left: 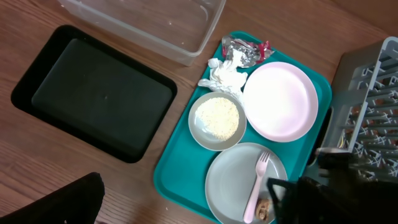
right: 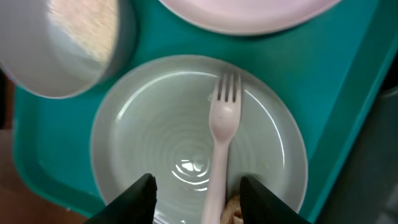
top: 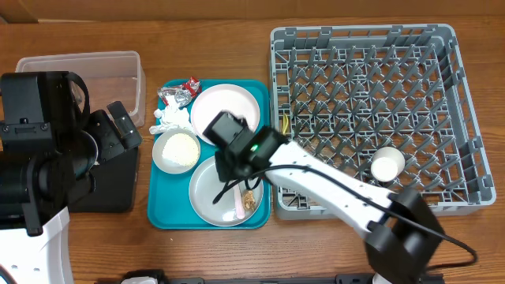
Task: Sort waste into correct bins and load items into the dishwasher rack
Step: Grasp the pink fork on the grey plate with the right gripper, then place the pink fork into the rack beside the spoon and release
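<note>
Found the right gripper [right: 198,184] low over the greyish-white plate [right: 155,143], jaws spread and pinching nothing. Saw the pale fork [right: 222,134] lying on that plate, tines pointing toward the pale pink plate [right: 249,12], handle running down between the two fingers [right: 140,198] and closer to the one on the picture's right. Made out the small brown food scrap [right: 234,211] on the same plate, right against the handle end of the fork.

Spotted the pale bowl [top: 176,151] on the teal serving tray [top: 158,214], just beside both plates, with loose white rice [left: 217,117] inside. Noted the crumpled white napkin [top: 169,120] just beyond the bowl, and the red-and-silver foil wrapper [top: 181,93] past that, at the tray's far edge.

Located the grey dishwasher rack [top: 363,33] just beside the tray on the right. Picked out the small white cup [top: 387,165] among the pegs in the rack's near right part; could not tell whether mouth up or down. Caught a thin yellow utensil [top: 285,122] at the rack's left side, too small to name further.

Found the left gripper [top: 118,130] raised over the left of the wooden table [top: 197,256], jaws spread wide and holding nothing. Saw the clear plastic tub [top: 79,57] and the shallow black tray [left: 93,93] side by side, left of the teal serving tray.
</note>
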Tool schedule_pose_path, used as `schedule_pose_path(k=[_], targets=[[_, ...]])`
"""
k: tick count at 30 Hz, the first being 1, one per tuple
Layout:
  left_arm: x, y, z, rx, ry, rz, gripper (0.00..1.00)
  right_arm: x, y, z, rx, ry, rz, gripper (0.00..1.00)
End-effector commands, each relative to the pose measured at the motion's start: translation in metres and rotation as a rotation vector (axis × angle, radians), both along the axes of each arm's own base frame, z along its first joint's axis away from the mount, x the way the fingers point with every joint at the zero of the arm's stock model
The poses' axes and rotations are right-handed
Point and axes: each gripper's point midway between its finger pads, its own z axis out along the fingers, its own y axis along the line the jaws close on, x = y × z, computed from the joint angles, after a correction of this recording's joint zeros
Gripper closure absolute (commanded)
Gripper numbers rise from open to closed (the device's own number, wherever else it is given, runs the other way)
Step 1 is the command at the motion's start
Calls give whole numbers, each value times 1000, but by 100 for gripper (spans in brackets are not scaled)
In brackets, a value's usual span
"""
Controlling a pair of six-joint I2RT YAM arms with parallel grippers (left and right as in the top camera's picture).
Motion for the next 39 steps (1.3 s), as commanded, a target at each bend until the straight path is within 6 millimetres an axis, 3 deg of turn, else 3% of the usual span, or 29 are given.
schedule_pose_path(k=[1,10,14,19,21,24,28,30,31,35,39], targets=[[1,3,1,3,-5,21,0,-3,-6,-37,-56,38,-73,51],[1,3,1,4,-5,21,0,-8,-5,-81,-106,104,-59,52],[1,3,1,3,-5,21,0,-12,-5,-93,-117,136,-55,68],[1,3,1,4,-5,21,0,-12,-4,-91,-116,134,-54,89],[1,3,1,4,-5,21,0,-11,-3,-84,-112,128,-46,93],[1,3,1,3,-5,21,0,-5,1,-64,-95,91,-24,95],[1,3,1,4,-5,21,0,8,-3,-20,-81,-7,-45,96],[1,3,1,4,-5,21,0,14,-5,9,-48,-52,-45,96],[1,3,1,4,-5,21,0,21,-8,38,-10,-96,-30,96],[1,3,1,4,-5,21,0,36,-29,89,51,-182,-35,96],[1,3,1,3,-5,21,0,61,-70,116,24,-274,-77,95]])
